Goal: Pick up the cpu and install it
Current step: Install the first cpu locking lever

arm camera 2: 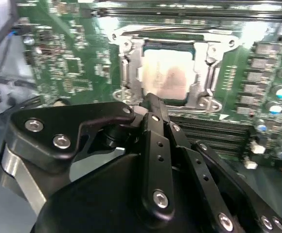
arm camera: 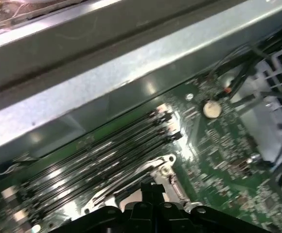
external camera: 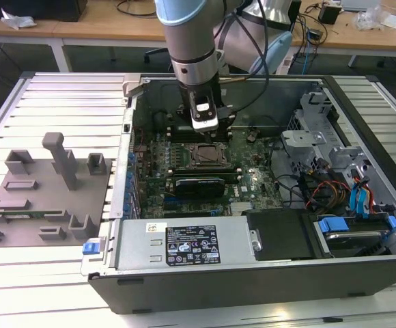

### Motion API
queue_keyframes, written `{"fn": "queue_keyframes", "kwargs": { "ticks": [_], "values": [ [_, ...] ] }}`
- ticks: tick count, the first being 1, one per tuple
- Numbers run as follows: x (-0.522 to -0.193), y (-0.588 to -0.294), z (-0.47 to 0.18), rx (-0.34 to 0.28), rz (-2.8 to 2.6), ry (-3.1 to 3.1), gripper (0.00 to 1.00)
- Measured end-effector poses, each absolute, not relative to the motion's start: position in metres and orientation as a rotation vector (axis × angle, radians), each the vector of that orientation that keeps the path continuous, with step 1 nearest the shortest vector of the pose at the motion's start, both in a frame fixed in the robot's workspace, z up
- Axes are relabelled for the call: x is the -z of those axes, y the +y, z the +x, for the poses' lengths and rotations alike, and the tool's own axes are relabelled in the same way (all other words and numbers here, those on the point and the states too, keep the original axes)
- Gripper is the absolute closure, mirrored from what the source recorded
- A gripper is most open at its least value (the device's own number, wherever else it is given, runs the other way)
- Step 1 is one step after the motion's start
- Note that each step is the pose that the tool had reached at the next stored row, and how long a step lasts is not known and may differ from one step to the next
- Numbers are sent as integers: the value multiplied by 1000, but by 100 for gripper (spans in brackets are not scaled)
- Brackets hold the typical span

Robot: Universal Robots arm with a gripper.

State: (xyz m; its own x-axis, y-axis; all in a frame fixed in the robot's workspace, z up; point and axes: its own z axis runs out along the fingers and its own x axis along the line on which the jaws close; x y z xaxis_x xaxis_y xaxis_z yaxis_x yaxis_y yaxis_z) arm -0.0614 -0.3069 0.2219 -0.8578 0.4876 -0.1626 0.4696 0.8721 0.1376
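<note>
On the slatted bench [external camera: 61, 260] an open case [external camera: 252, 273] holds the board [arm camera 2: 58, 68]; the cpu [arm camera 2: 164, 77] sits in its socket [arm camera 2: 124, 58]. The hand [arm camera 2: 153, 104], narrow and empty, hovers at the socket's 12 o'clock in the exterior view.

Matt silvery metal cpu [arm camera 2: 164, 76], glossy green motherboard [arm camera 2: 73, 63]
</note>
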Motion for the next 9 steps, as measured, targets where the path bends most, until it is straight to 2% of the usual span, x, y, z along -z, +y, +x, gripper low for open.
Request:
{"fn": "queue_keyframes", "kwargs": {
  "ticks": [9],
  "values": [
    [-221,-307,-60,-110,746,2892,89]
  ]
}}
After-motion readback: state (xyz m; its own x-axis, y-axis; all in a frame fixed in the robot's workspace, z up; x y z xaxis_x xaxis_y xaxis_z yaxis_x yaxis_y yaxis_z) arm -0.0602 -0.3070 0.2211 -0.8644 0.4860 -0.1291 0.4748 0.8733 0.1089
